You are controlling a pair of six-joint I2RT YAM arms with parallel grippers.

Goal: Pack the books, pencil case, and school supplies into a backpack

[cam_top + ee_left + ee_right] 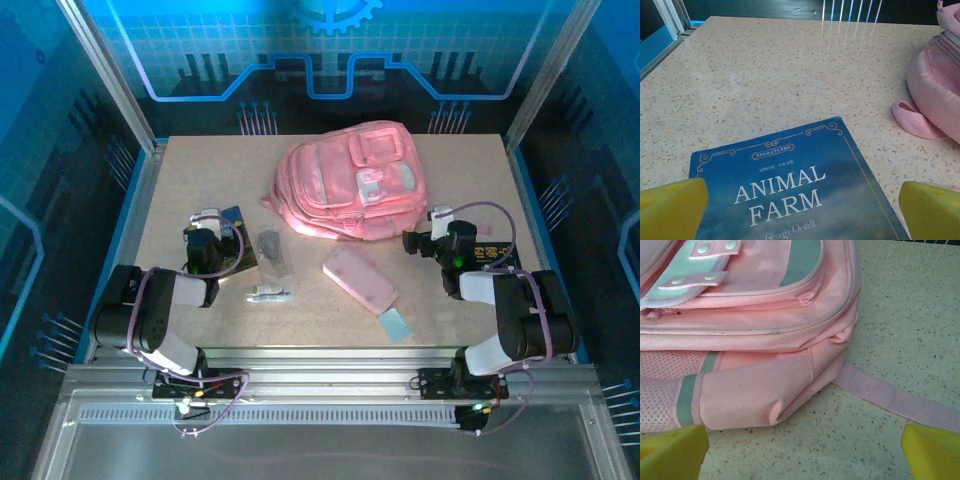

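The large soft pink fabric backpack [345,180] lies at the far middle of the speckled stone-look table [180,180]. Nearer than the backpack, close to its near edge, lies the flat pink oblong pencil case [360,278]. Nearer still and slightly right is the little pale blue flat rectangle [394,324]. Left of the backpack's near corner lies the small clear packet of dark grey bits [270,250], and the short white-silver pen-like stick [270,293] is nearer than that. Farther left lies a thin dark blue booklet [232,217]. A second thin dark booklet [490,247] lies to the backpack's near right.
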